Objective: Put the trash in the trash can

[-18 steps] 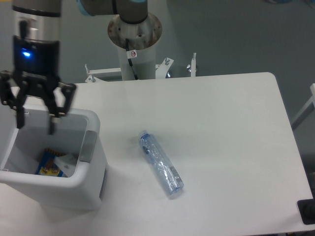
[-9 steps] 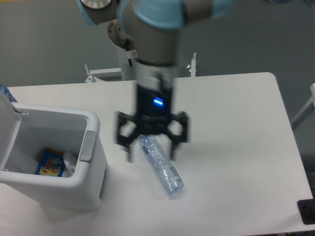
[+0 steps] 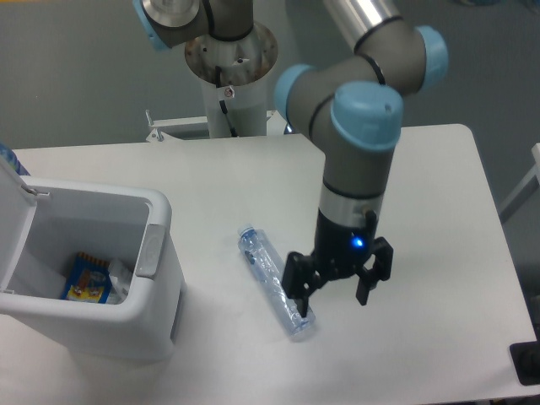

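While the crushed bottle (image 3: 274, 281) lies flat on the table (image 3: 422, 211), slanting from upper left to lower right, well apart from the trash can (image 3: 160, 287) on the left, we judge it light, springy and slick; a grip across the creased mid-body looks safest. No label on it reads at this size. Our gripper (image 3: 337, 291) hangs with jaws spread, empty, over the bottle's lower end, both fingers well above it. Inside the can we see a white wrapper (image 3: 121, 273) beside a blue-and-yellow packet (image 3: 85, 281), print illegible.
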You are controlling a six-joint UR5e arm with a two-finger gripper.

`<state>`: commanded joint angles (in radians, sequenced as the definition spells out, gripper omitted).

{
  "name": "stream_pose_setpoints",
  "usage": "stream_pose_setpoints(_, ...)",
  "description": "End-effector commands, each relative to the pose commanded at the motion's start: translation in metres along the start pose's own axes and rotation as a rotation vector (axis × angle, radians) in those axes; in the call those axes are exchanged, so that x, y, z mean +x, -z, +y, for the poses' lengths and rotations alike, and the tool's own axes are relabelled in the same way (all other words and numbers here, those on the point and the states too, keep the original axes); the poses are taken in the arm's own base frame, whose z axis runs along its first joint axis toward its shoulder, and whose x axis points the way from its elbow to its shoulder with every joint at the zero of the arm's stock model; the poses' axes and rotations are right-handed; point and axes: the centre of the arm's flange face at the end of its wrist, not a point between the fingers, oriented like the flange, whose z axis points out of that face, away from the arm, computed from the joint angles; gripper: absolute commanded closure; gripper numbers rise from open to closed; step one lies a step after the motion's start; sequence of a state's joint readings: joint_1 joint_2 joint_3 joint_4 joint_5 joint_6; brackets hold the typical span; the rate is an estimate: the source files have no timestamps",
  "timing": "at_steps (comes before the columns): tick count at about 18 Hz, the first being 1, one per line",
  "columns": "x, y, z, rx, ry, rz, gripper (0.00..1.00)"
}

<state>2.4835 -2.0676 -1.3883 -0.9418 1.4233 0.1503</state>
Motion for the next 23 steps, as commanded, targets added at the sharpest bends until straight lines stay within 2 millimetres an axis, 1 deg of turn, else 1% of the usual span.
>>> stream_pose_setpoints(2, -0.003, -0.015, 0.003, -0.045, 0.000, -0.013, 0.00)
stream_pose_setpoints(3, -0.003, -0.019, 0.005, -0.072, -0.018, -0.008, 0.00)
stream_pose_setpoints(5, -0.002, -0.035, 0.012, -0.146, -0.061, 0.008, 0.00)
stream_pose_setpoints(7, -0.001, -0.047, 0.010, -0.199, -0.063, 0.015, 0.00)
stream_pose_setpoints(9, 0.008, -0.061, 0.003, -0.234, -0.076, 0.018, 0.00)
stream_pose_setpoints(10, 0.012, -0.068, 0.001, -0.260, -0.084, 0.007, 0.00)
stream_pose_setpoints(12, 0.028, -0.082, 0.002, -0.315, -0.107, -0.008, 0.00)
stream_pose_setpoints(14, 0.035, -0.091, 0.003, -0.328, -0.108, -0.009, 0.00)
stream_pose_setpoints(17, 0.041, -0.098, 0.007, -0.340, -0.112, -0.011, 0.00)
stream_pose_setpoints(20, 0.060, -0.106, 0.016, -0.363, -0.148, -0.045, 0.00)
stream_pose_setpoints(23, 0.062, -0.113, 0.029, -0.387, -0.150, -0.046, 0.00)
